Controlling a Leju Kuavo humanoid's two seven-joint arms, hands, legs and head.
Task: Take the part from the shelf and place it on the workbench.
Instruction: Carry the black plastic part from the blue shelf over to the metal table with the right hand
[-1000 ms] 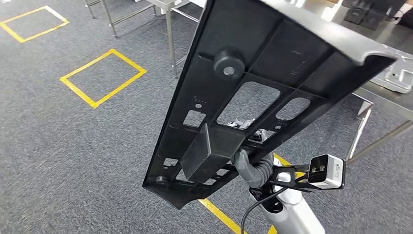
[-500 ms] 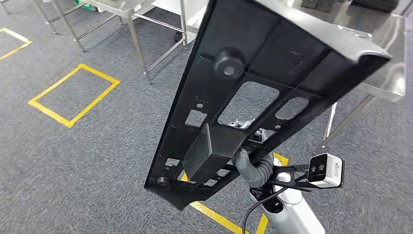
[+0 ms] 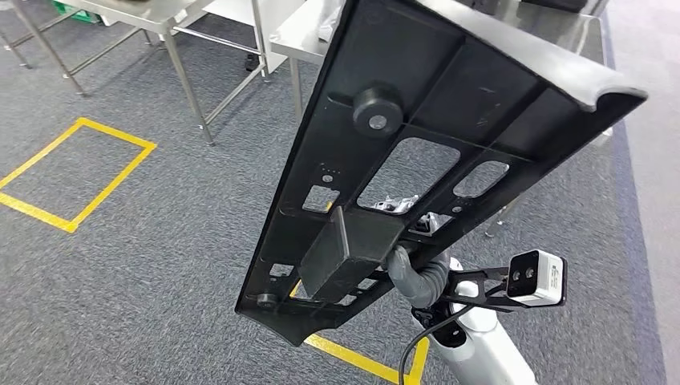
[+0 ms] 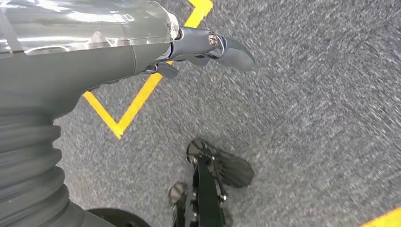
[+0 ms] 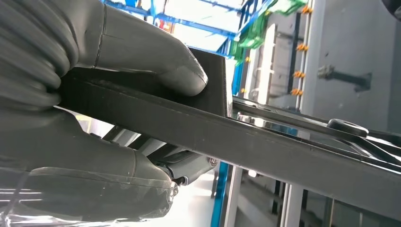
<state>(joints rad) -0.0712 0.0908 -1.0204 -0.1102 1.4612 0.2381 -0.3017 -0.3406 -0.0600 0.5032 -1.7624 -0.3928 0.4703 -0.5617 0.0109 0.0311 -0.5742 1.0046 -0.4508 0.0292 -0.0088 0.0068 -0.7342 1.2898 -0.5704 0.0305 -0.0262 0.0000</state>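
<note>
1. The part [image 3: 449, 136], a long black moulded plastic panel, is held up in the air in front of the robot, tilted, with its ribbed underside facing the head camera. It reaches from low near the robot up toward the far right. It has rectangular cut-outs, a round knob on its upper half and a box-shaped block near its lower end.
2. The right arm [image 3: 481, 345], silver with a grey ribbed wrist cover, rises from the near right edge to the panel's lower end. A small camera sits on a black bracket just right of the wrist.
3. The right hand [image 3: 413, 273] grips the part from underneath, close to the block. In the right wrist view the thick grey thumb [image 5: 156, 56] presses on one face of a flat black flange while the other fingers [image 5: 94, 165] close on the opposite face.
4. The left hand [image 4: 142, 52] hangs over the floor with nothing in it, its fingers sticking out. How its thumb lies I cannot tell.
5. A steel workbench [image 3: 561, 36] stands far right, largely hidden behind the panel. More steel-legged tables [image 3: 160, 16] stand far left.
6. The floor is grey speckled carpet [image 3: 160, 265] marked with yellow tape [image 3: 72, 172] rectangles.
</note>
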